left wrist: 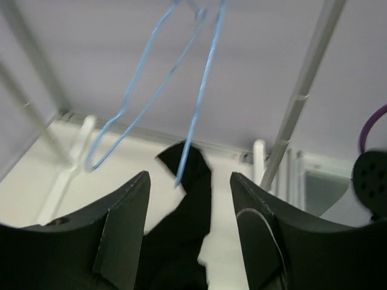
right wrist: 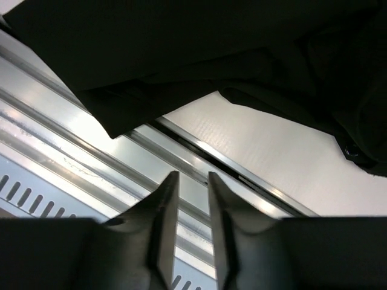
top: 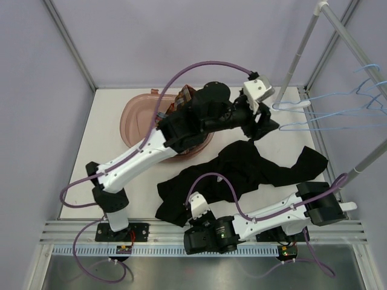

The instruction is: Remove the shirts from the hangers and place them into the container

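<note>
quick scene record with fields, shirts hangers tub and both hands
black shirt: sprawled on the table, outside the container
plaid shirt: in the container, mostly hidden by the left arm
hangers: light blue, bare, on the rack
left hand: open, near the hangers
right hand: slightly open, empty, over the near rail

Right gripper (right wrist: 191, 176): dark fingers a narrow gap apart, nothing between them. Plain black soft shirt (right wrist: 211, 48) is bunched ahead of the tips, clear of them. Grooved aluminium rail (right wrist: 91, 139) runs diagonally under the tips. Flat white tabletop (right wrist: 272, 145) shows ahead-right, between rail and cloth.
</note>
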Robot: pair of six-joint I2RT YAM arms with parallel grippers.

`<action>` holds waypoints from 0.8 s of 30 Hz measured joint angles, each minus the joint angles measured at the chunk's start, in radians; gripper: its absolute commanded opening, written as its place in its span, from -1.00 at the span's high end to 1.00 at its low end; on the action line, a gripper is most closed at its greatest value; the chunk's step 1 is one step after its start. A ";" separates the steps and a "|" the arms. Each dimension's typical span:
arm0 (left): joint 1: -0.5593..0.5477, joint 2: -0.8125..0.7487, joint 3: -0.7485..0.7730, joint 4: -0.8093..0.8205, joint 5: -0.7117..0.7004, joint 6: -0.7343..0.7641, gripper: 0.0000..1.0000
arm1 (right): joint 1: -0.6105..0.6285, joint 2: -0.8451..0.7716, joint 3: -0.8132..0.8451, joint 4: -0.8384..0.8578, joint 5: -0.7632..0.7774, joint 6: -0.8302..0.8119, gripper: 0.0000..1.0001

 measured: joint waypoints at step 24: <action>0.068 -1.067 -1.350 -0.276 -0.362 -0.313 -0.46 | 0.004 -0.423 0.113 -0.453 0.229 0.151 -0.81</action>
